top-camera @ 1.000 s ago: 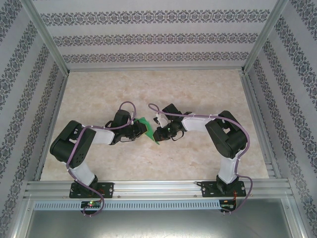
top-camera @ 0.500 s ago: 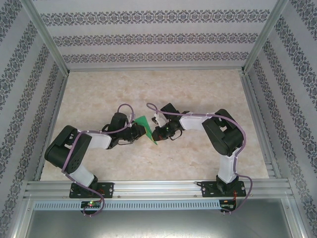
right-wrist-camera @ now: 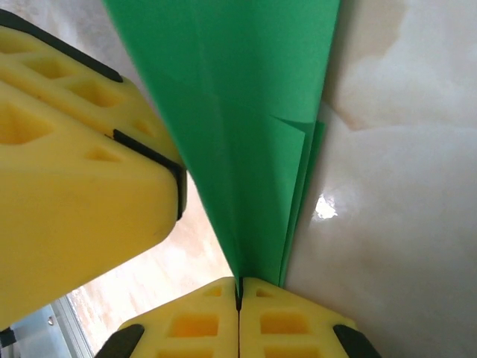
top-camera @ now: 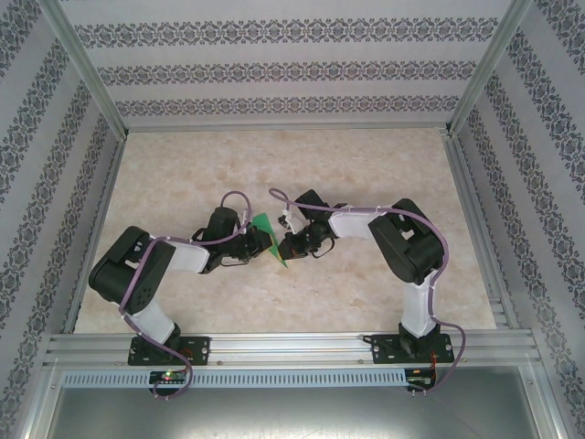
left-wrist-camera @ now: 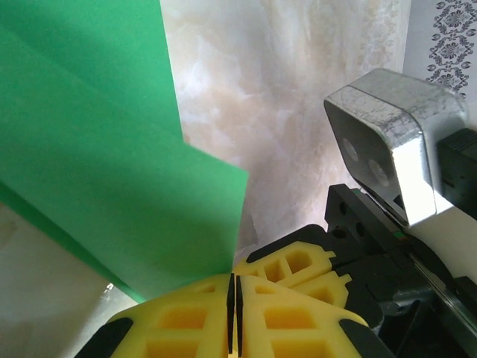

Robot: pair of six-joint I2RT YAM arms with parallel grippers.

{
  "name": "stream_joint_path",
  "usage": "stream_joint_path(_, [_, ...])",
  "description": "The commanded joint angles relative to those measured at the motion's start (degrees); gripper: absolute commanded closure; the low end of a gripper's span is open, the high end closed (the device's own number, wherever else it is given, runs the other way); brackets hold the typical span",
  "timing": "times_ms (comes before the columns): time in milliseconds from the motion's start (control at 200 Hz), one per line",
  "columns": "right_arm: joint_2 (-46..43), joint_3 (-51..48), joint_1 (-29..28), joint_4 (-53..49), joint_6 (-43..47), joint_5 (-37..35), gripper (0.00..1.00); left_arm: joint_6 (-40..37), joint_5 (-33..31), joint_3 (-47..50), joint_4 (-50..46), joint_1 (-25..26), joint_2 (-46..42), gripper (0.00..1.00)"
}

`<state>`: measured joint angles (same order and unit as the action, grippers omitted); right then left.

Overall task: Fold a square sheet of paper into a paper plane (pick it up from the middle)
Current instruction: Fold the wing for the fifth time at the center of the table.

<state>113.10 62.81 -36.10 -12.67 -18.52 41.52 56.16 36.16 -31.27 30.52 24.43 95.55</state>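
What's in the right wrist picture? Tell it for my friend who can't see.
A folded bright green paper rises from the shut yellow fingertips of the right gripper, which pinch its narrow end. The left gripper, also yellow, sits against the paper's left side, with a pale marble table behind.

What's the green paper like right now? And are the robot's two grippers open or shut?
green paper: folded into creased layers, pinched by the right gripper
left gripper: slightly open, at one edge of the green paper
right gripper: shut, clamping the green paper from the other side
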Motion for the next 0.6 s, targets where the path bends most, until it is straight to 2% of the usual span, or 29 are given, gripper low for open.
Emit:
stream_joint_path(0, [1.83, 0.74, 0.5, -1.64, -0.86, 0.49, 0.95, -0.55, 0.22, -1.25, 2.54, 0.91, 1.16, 0.87])
stream_joint_path(595, [3.27, 0.48, 1.21, -1.73, -1.6, 1.04, 0.94, -2.46, -1.18, -2.36, 0.3, 0.89, 4.32, 0.88])
